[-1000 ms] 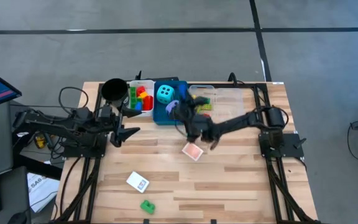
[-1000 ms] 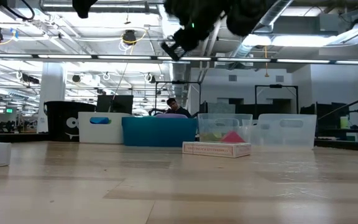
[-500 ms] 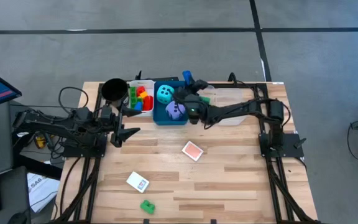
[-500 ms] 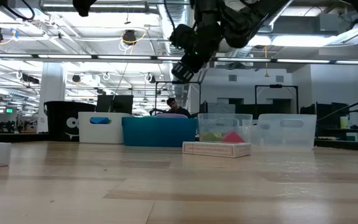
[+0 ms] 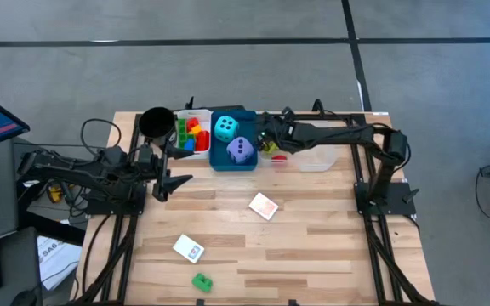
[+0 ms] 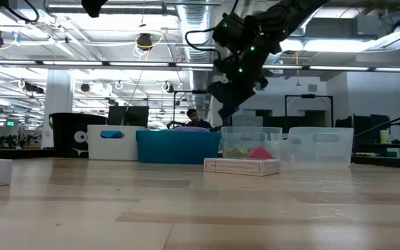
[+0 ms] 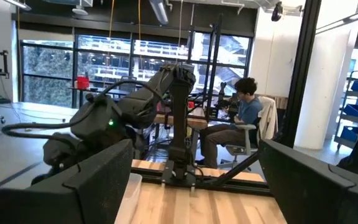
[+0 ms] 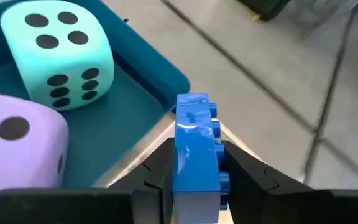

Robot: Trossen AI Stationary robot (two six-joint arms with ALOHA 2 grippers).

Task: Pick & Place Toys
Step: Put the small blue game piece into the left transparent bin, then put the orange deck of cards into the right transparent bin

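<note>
Carried from mid-counter to the back edge, a blue brick (image 8: 196, 149) is clenched in the right tool (image 8: 194, 163) beside the blue tray (image 5: 219, 160), awaiting release.

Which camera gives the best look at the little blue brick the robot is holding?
The right wrist view: the blue brick is near its middle, pinched in the right gripper. From above the arm hides it; in the low and left wrist views I cannot make it out.
</note>
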